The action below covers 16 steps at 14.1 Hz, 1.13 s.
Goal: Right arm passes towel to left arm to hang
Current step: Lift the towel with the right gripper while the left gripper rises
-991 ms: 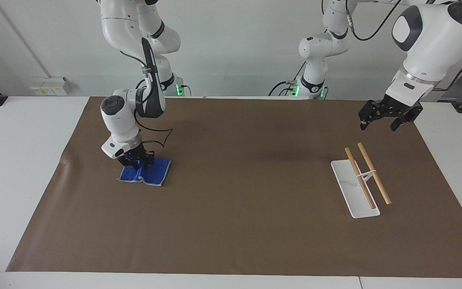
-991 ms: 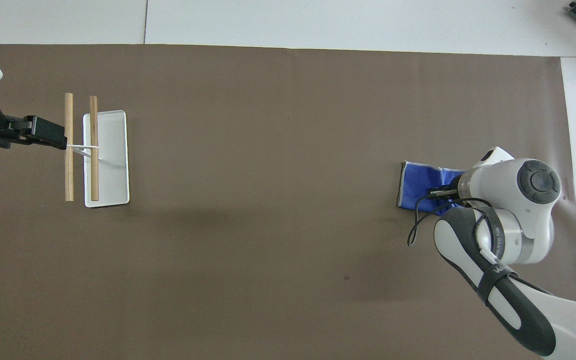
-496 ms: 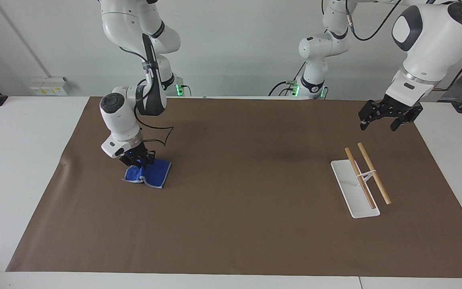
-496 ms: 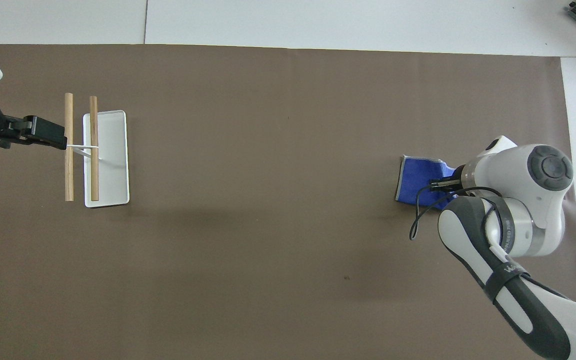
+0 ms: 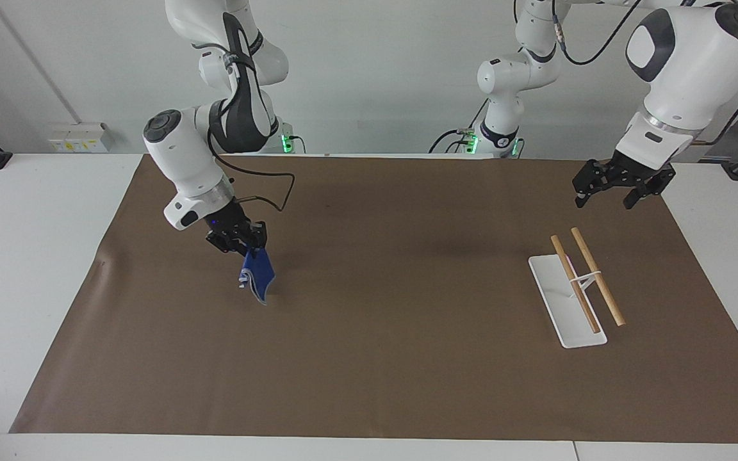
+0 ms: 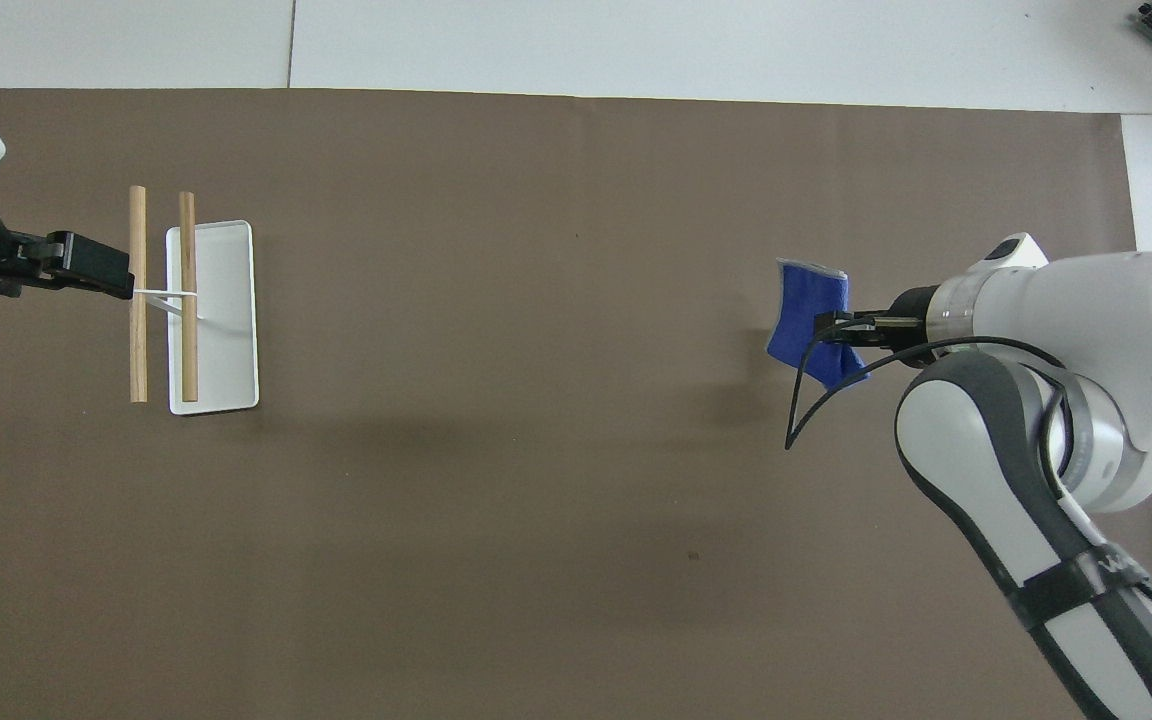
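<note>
One towel (image 5: 257, 276) hangs long axis down, pinched in right gripper (image 5: 241, 242) over the mat (image 5: 369, 384). Left gripper (image 5: 619, 186), jaws spread, empty, waits at 3 o'clock over the rack (image 5: 564, 301).

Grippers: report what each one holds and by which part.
The right gripper pinches the towel by its top edge; the cloth hangs below. The left gripper, open above the rack, holds nothing.
</note>
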{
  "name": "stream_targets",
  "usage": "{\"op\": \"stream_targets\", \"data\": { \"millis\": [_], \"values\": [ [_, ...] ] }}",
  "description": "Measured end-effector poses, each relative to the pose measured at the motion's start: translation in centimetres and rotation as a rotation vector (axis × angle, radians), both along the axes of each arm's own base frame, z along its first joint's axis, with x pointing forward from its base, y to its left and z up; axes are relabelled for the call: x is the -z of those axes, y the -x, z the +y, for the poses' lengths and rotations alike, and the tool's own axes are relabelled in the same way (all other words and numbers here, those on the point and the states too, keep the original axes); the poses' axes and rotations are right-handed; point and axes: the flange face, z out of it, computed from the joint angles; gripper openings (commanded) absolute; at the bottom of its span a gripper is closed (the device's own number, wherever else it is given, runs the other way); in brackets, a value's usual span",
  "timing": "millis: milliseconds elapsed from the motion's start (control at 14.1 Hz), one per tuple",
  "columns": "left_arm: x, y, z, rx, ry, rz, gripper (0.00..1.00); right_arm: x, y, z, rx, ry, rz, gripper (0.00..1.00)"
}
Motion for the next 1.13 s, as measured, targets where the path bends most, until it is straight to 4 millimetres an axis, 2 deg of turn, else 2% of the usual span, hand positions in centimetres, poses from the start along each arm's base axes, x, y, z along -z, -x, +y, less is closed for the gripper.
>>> {"op": "stream_targets", "data": {
  "millis": [142, 354, 566, 779, 920, 1133],
  "values": [
    [0.0, 0.0, 0.0, 0.000, 0.000, 0.000, 1.00, -1.5, -0.5, 0.7, 0.058, -0.111, -0.002, 0.00],
    [0.0, 0.0, 0.0, 0.000, 0.000, 0.000, 1.00, -2.0, -0.7, 2.4, 0.197, -0.304, 0.042, 0.00],
    [0.0, 0.0, 0.0, 0.000, 0.000, 0.001, 1.00, -2.5, -0.4, 5.3, 0.348, -0.482, 0.133, 0.00],
    [0.0, 0.1, -0.5, 0.008, 0.000, 0.002, 1.00, -3.2, 0.2, 9.3, 0.485, -0.623, 0.233, 0.00],
    [0.7, 0.9, -2.3, 0.030, -0.007, 0.022, 1.00, -3.6, 0.7, 12.3, 0.590, -0.718, 0.288, 0.00],
    [2.4, 3.3, -6.3, 0.008, -0.031, 0.064, 1.00, -4.0, 1.6, 16.0, 0.803, -0.866, 0.351, 0.00]
  ]
}}
